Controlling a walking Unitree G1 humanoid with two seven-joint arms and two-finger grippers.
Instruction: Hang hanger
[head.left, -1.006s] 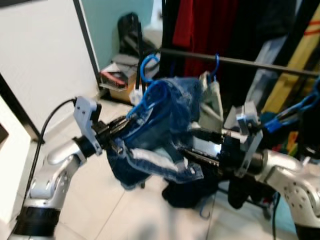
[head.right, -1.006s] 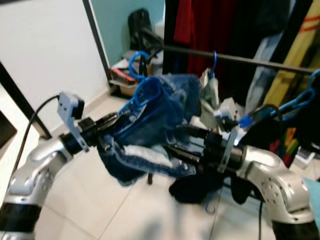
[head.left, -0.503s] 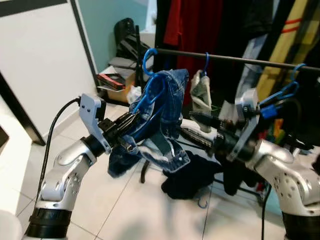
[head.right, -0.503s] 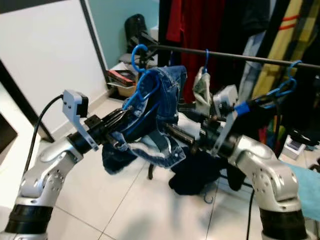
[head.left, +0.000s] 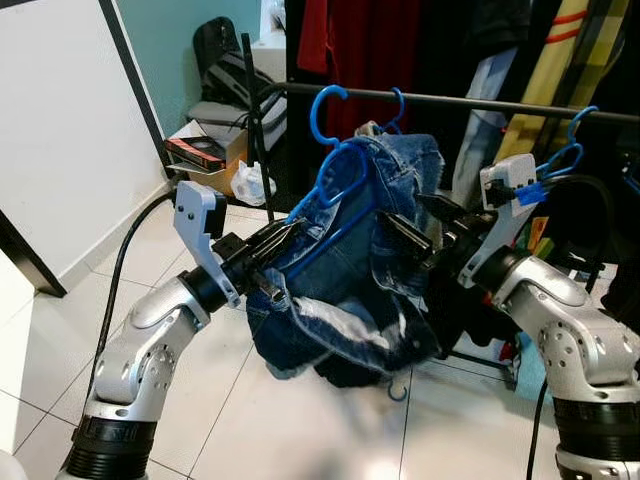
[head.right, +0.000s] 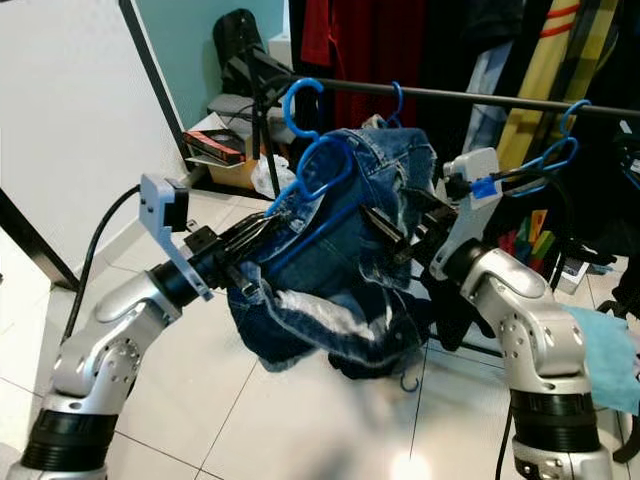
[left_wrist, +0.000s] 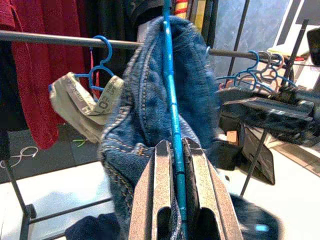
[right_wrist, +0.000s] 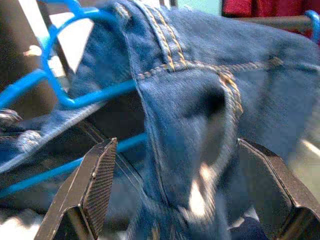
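- raised since a moment ago, the blue plastic hanger (head.left: 335, 185) carrying crumpled blue denim jeans (head.left: 345, 290) now has its hook just before the black metal clothes rail (head.left: 450, 100).
- left gripper (left_wrist: 173, 200) fingers pinch the hanger's thin bar.
- right gripper (right_wrist: 170, 192) fingers are spread wide, denim between them.

Pale tiled floor (head.left: 330, 430) w/ glare near bottom. White wall panel (head.left: 60, 130) on left, dark trim at its edge, teal wall (head.left: 160, 50) behind. Black backpack (head.left: 225, 70) leans there above cardboard box (head.left: 205, 165). Red (head.left: 345, 50), dark & yellow garments (head.left: 555, 60) hang at back
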